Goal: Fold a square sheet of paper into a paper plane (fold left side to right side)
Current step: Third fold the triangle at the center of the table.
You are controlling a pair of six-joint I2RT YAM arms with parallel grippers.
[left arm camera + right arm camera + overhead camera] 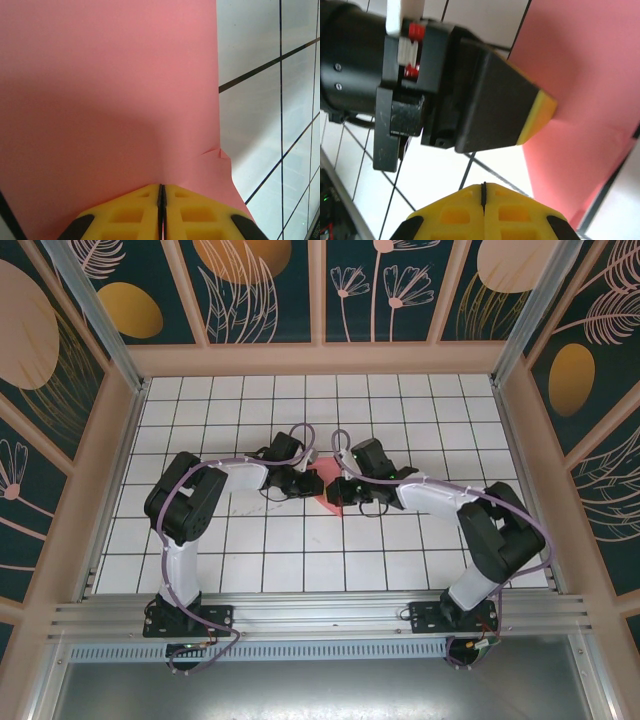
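Note:
The square sheet of paper (324,490) is pink-red and lies mid-table between both arms. In the left wrist view the paper (110,90) covers most of the picture, with a small bent corner at its right edge. My left gripper (161,187) is shut on the paper's near edge, and a soft shadow edge rises from its tips. My right gripper (484,186) is shut with nothing in it, over a white tile just beside the paper (580,100). One black finger (495,105) of the left gripper, with a yellow pad, rests against the sheet there. The two grippers (305,480) (342,490) nearly meet.
The white grid table (400,410) is boxed in by wooden side walls (115,450) and patterned panels. An aluminium rail (320,615) runs along the near edge by the arm bases. Purple cables loop over both arms.

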